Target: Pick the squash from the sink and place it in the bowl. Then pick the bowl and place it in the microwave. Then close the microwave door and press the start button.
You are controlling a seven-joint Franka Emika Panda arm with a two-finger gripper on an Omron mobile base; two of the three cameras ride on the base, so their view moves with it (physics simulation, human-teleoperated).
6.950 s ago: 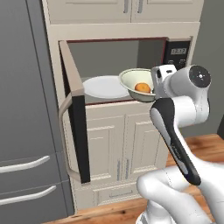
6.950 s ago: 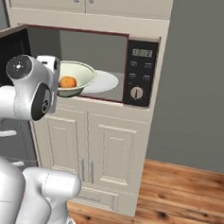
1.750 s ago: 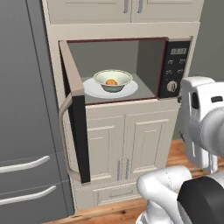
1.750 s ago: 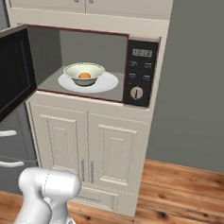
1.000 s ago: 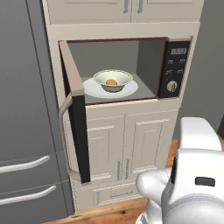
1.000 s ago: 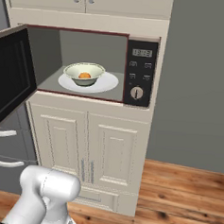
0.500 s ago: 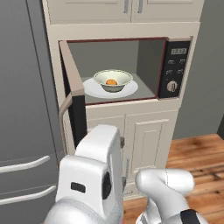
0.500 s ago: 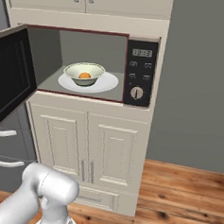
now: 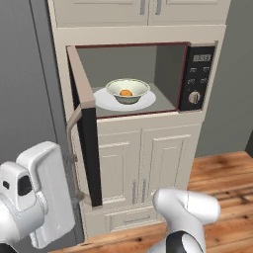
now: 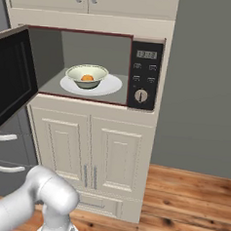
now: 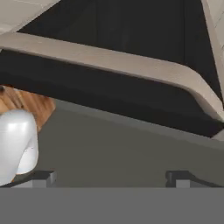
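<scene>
Low at the frame's left, behind the swung-out microwave door [image 9: 84,133], claw [image 11: 109,177] released, set to push it shut; squash [image 9: 126,92] in bowl [image 9: 128,91] inside microwave [image 9: 148,79].

Even, soft rendered light with no glare; the wide black-fronted built-in microwave [image 9: 138,79] has a dimmer grey interior. The hand view looks coarse and blurred.
</scene>
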